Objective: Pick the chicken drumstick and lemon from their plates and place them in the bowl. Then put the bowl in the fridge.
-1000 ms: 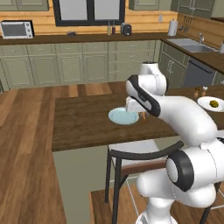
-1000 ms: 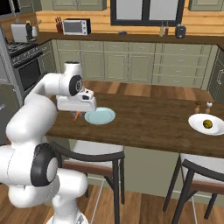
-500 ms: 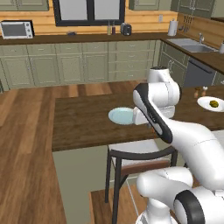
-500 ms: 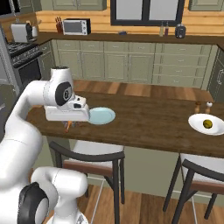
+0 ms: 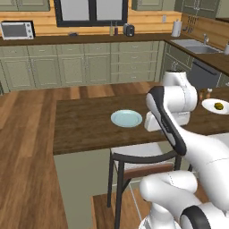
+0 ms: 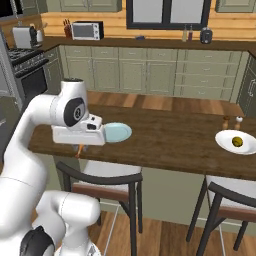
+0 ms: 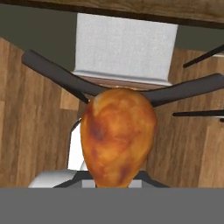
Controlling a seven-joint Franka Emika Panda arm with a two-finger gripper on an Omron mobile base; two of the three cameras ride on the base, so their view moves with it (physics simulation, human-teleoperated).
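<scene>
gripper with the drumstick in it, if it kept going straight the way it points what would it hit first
Most likely the stool below: past the held chicken drumstick, the hand view looks down at its pale seat and dark curved backrest, with wood floor around it. Depth is hard to judge.

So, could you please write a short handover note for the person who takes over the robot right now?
Gripper: shut on the chicken drumstick, carried off the counter edge above a stool.
Pale blue plate: empty on the counter.
Lemon: on the white plate, at the counter's far right.
Done: drumstick picked from its plate.
Left: drumstick into the bowl, lemon into the bowl, bowl into the fridge.
</scene>
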